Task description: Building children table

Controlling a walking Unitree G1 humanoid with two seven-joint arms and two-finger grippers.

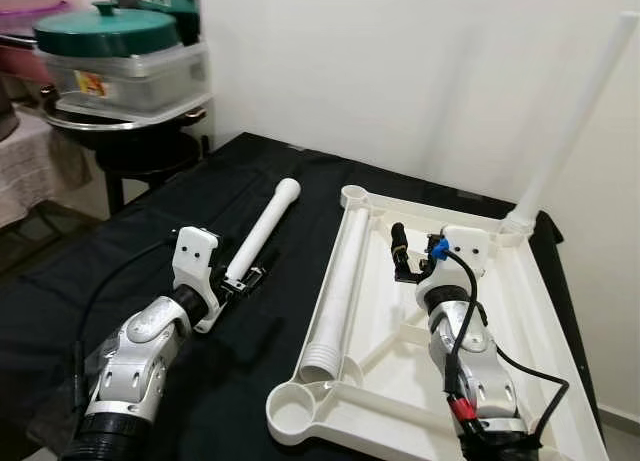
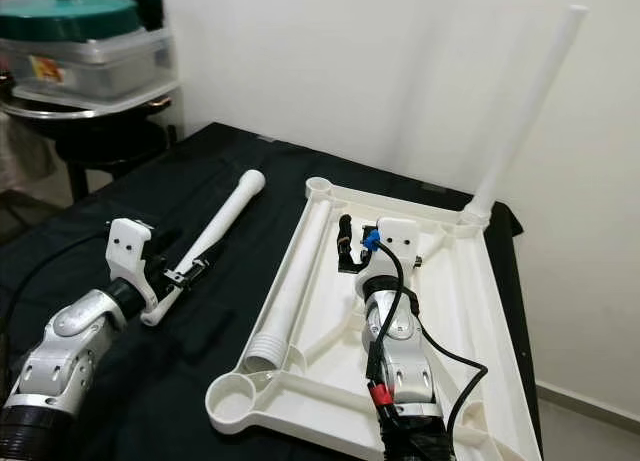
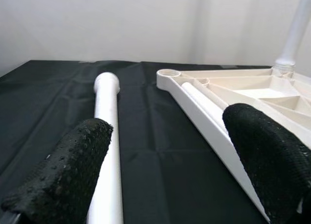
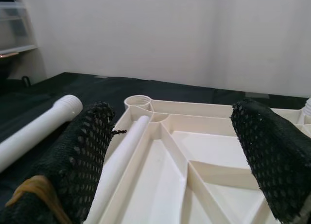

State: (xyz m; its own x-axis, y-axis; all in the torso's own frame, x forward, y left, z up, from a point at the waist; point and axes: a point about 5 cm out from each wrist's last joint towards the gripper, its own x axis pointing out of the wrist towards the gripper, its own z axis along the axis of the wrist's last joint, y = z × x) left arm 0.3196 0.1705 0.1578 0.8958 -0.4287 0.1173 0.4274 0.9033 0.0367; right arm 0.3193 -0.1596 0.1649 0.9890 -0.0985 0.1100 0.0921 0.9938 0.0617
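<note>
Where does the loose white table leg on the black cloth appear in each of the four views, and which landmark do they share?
Left eye view: loose leg left of centre, ahead of the left gripper.
Right eye view: left of centre, beside the tabletop.
Left wrist view: running away from the camera, partly behind one finger.
Right wrist view: beyond one finger.
Shared landmark: the empty corner socket.
</note>
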